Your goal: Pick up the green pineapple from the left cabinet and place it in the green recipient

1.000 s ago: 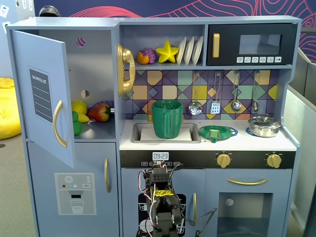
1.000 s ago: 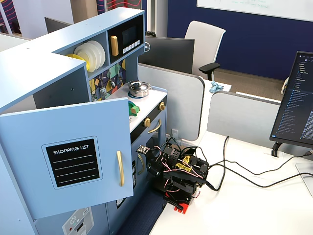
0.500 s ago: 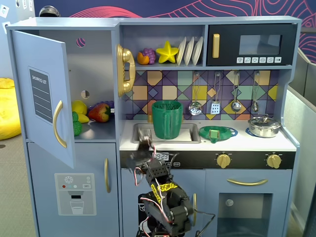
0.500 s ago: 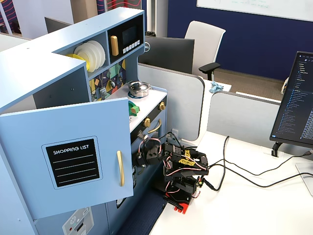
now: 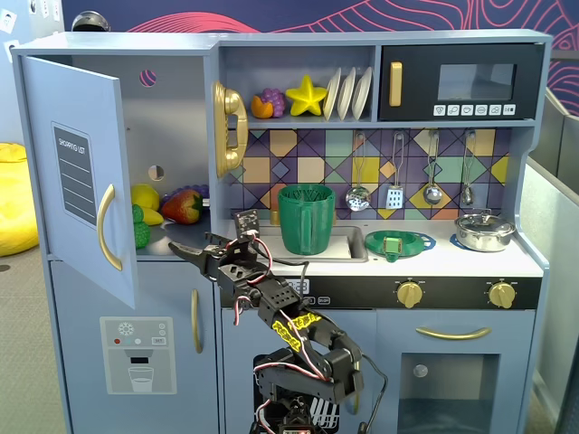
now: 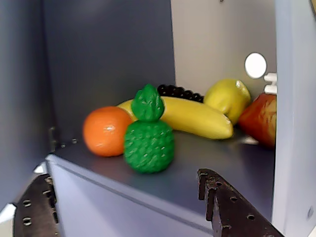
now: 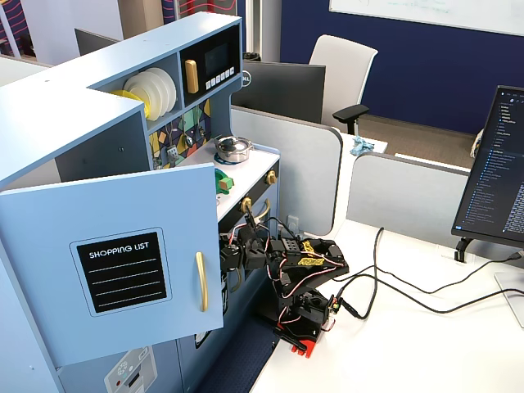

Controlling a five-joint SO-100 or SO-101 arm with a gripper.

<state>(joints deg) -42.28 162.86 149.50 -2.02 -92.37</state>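
The green pineapple (image 6: 148, 132) is standing upright on the shelf of the left cabinet (image 5: 172, 99), near the front edge, its long axis running vertical w/ the leafy crown on top. In the wrist view it's sitting straight ahead of the gripper (image 6: 123, 207) and slightly above the fingertips, centred in the gap between them; the jaws are about half open w/ nothing between them, so the coming move looks like a straight push fwd plus a small lift to bracket the body. An orange (image 6: 107, 131) is sitting just beside it on the left, maybe touching, and a banana (image 6: 197, 117) is lying behind it, so the left finger has little room. The wrist view is giving all of this; in a fixed view the open door (image 5: 77, 172) is hiding part of the pineapple, the rest showing at its edge, but that view is showing the green recipient (image 5: 307, 218) standing well off to the right by the sink. The other fixed view is showing only the door's outer face, no fruit.
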